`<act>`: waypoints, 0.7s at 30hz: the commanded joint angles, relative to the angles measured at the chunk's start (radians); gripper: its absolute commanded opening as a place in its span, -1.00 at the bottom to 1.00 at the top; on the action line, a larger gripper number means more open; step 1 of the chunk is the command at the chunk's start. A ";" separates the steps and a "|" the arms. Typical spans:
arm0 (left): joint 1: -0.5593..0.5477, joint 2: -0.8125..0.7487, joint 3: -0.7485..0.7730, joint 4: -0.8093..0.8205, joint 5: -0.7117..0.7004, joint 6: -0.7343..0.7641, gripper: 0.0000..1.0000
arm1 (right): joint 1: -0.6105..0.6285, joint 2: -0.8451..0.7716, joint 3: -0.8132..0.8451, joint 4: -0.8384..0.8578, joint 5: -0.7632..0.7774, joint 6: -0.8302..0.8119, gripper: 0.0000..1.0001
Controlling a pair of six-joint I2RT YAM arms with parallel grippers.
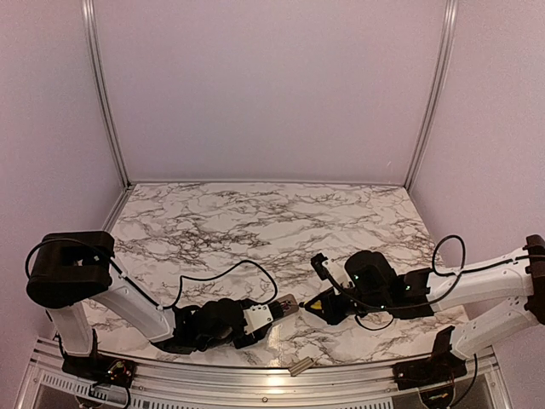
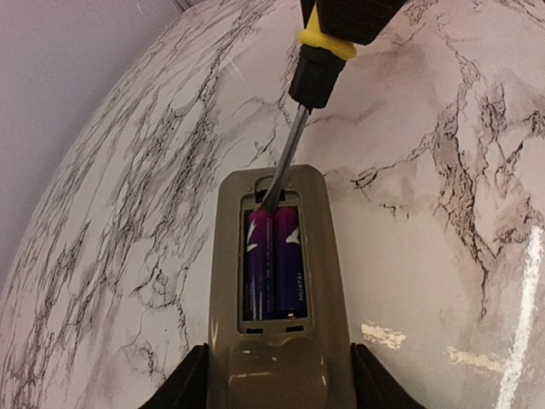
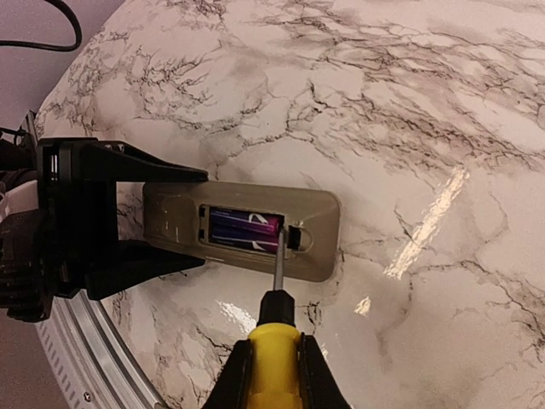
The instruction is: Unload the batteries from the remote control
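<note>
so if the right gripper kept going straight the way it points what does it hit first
The right gripper holds the screwdriver ahead of it, tip in the remote control recess; going on, it would likely press the batteries first.

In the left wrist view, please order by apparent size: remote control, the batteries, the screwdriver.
1. remote control
2. batteries and screwdriver look similar; the screwdriver is cut by the frame edge, so unranked.

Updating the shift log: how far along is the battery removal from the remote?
Done: the cover is off. In hand: left claw grips the remote control, right claw holds the screwdriver, tip at the batteries. Left: both batteries still sit in the remote control.
</note>
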 commanded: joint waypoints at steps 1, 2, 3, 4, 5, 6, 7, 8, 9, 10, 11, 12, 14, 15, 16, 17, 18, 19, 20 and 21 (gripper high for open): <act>-0.009 0.014 0.019 0.032 0.066 0.021 -1.00 | 0.043 -0.014 0.037 0.172 -0.290 -0.014 -1.00; -0.009 0.013 0.019 0.031 0.066 0.020 -1.00 | 0.043 -0.013 0.038 0.176 -0.293 -0.014 -1.00; -0.009 0.012 0.019 0.030 0.066 0.020 -1.00 | 0.042 -0.012 0.039 0.176 -0.294 -0.012 -1.00; -0.009 0.012 0.018 0.030 0.066 0.019 -1.00 | 0.043 -0.013 0.042 0.175 -0.295 -0.012 -1.00; -0.009 0.012 0.018 0.030 0.066 0.019 -1.00 | 0.042 -0.013 0.043 0.173 -0.297 -0.011 -1.00; -0.009 0.013 0.018 0.030 0.066 0.018 -1.00 | 0.042 -0.013 0.045 0.175 -0.297 -0.010 -1.00; -0.009 0.014 0.018 0.031 0.064 0.019 -1.00 | 0.042 -0.011 0.048 0.173 -0.296 -0.005 -1.00; -0.009 0.015 0.020 0.032 0.061 0.018 -1.00 | 0.042 -0.011 0.051 0.170 -0.294 -0.004 -1.00; -0.009 0.015 0.020 0.032 0.058 0.017 -1.00 | 0.043 -0.013 0.053 0.171 -0.294 -0.002 -1.00; -0.009 0.015 0.020 0.032 0.054 0.017 -1.00 | 0.042 -0.013 0.054 0.172 -0.295 0.002 -1.00; -0.009 0.015 0.020 0.033 0.051 0.017 -1.00 | 0.042 -0.013 0.054 0.176 -0.299 0.009 -1.00; -0.009 0.015 0.020 0.033 0.049 0.016 -1.00 | 0.042 -0.013 0.056 0.177 -0.300 0.013 -1.00; -0.008 0.016 0.020 0.033 0.047 0.017 -1.00 | 0.041 -0.014 0.059 0.178 -0.300 0.021 -1.00; -0.008 0.017 0.020 0.033 0.046 0.017 -1.00 | 0.041 -0.013 0.059 0.177 -0.301 0.024 -1.00; -0.008 0.017 0.021 0.033 0.044 0.016 -1.00 | 0.041 -0.012 0.061 0.177 -0.301 0.028 -1.00; -0.009 0.017 0.020 0.033 0.044 0.017 -1.00 | 0.042 -0.012 0.063 0.178 -0.303 0.031 -1.00; -0.009 0.018 0.020 0.033 0.043 0.018 -1.00 | 0.041 -0.012 0.064 0.180 -0.304 0.035 -1.00; -0.009 0.019 0.021 0.033 0.043 0.018 -1.00 | 0.042 -0.013 0.065 0.178 -0.304 0.036 -1.00; -0.009 0.019 0.022 0.033 0.041 0.019 -1.00 | 0.041 -0.014 0.067 0.176 -0.305 0.039 -1.00; -0.009 0.020 0.022 0.033 0.041 0.019 -1.00 | 0.041 -0.014 0.067 0.176 -0.307 0.040 -1.00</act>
